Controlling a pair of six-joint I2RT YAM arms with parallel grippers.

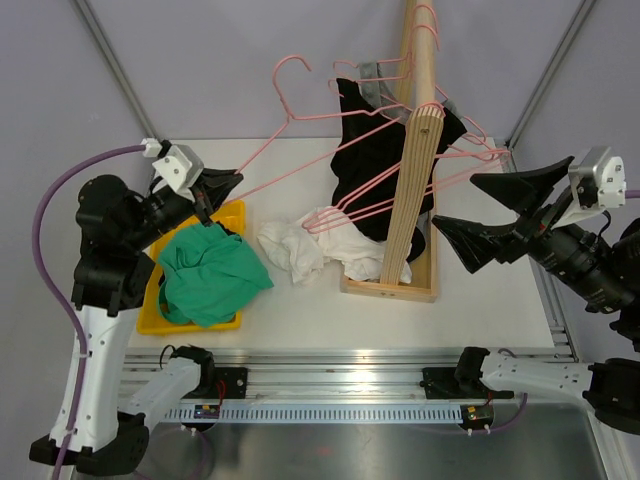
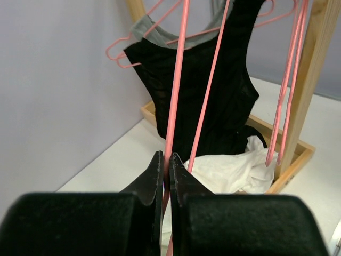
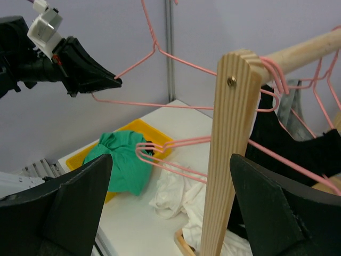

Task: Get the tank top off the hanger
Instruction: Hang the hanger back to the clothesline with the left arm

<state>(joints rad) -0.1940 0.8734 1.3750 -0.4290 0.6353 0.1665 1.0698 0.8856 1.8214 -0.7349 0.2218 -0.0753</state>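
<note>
Two arms are up off the table: the left one stands tall from its base at 7 o'clock with the wrist kinked toward 2 o'clock, and the left gripper (image 1: 232, 182) is pinched tight on the wire of a bare pink hanger (image 2: 174, 106). The right arm comes in from 3 o'clock, right gripper (image 1: 452, 200) spread wide and holding nothing, just beside the wooden rack (image 1: 415, 190). The green tank top (image 1: 210, 275) is bunched in the yellow bin (image 1: 148, 312) at 9 o'clock, off the hanger.
</note>
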